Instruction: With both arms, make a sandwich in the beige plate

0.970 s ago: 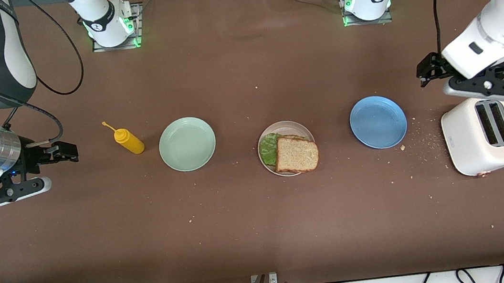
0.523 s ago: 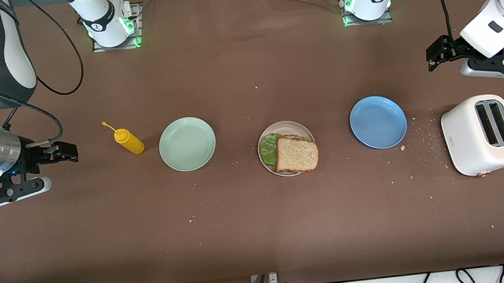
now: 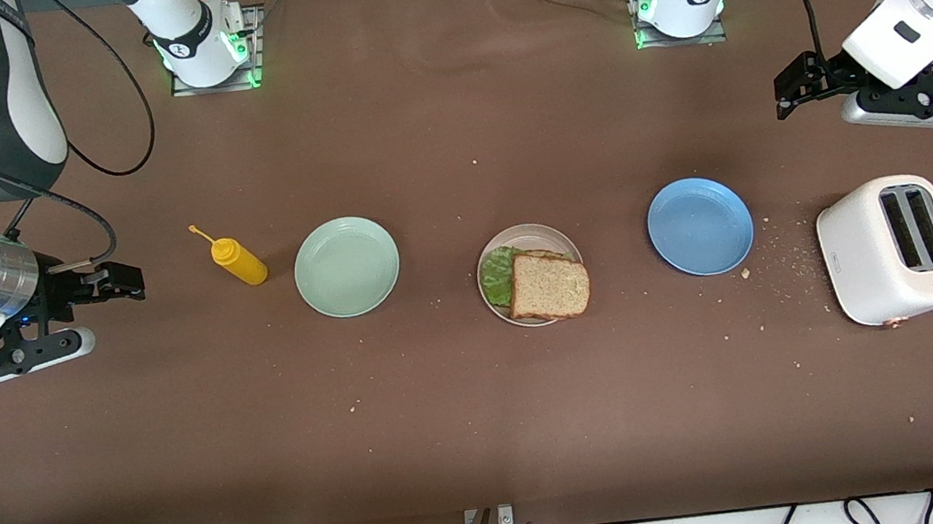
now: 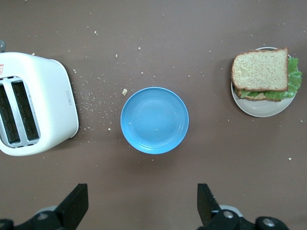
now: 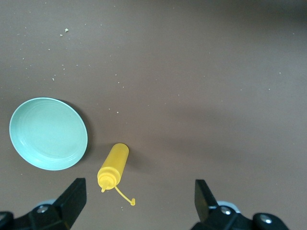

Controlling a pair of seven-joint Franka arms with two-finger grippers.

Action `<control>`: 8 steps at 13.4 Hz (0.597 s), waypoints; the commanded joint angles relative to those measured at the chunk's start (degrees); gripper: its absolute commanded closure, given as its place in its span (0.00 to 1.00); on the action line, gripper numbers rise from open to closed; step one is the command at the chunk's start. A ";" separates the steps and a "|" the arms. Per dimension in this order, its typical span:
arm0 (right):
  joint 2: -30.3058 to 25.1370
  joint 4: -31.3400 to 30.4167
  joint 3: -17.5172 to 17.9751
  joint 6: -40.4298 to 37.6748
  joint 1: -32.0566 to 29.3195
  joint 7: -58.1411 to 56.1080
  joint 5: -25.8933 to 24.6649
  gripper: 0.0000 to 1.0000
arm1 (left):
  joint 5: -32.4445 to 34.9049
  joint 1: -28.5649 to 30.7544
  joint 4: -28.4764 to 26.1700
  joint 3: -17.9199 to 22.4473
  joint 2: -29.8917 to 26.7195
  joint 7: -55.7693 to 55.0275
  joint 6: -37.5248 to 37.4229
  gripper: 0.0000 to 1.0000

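Note:
The sandwich (image 3: 548, 285) lies on the beige plate (image 3: 547, 232) in the middle of the table. Its top slice of brown bread sits askew, and the green lettuce (image 3: 499, 276) sticks out on the side toward the right arm's end. The left wrist view also shows the sandwich (image 4: 260, 69), the lettuce (image 4: 293, 81) and the beige plate (image 4: 261, 109). My left gripper (image 3: 796, 83) (image 4: 142, 201) hangs open and empty over bare table beside the toaster. My right gripper (image 3: 122, 282) (image 5: 139, 196) waits open and empty over bare table by the yellow bottle.
A blue plate (image 3: 700, 225) (image 4: 154, 120) and a white toaster (image 3: 892, 249) (image 4: 33, 103) stand toward the left arm's end, with crumbs scattered between them. A mint-green plate (image 3: 346, 266) (image 5: 48, 133) and a lying yellow squeeze bottle (image 3: 237, 259) (image 5: 114, 165) are toward the right arm's end.
My left arm has drawn back from over the toaster toward the robots' edge of the table, gripper still open. The right arm and the sandwich have not moved.

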 commanded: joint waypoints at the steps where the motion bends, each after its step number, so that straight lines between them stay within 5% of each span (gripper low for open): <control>1: -1.07 -0.77 0.45 0.15 -0.40 0.05 -0.99 0.00 | -0.57 -0.15 1.55 0.10 0.67 -2.21 -0.10 0.00; 8: -0.81 -0.69 0.45 0.42 -0.49 0.22 -0.81 0.00 | 1.46 -0.23 1.83 -0.17 1.12 -2.21 -0.46 0.00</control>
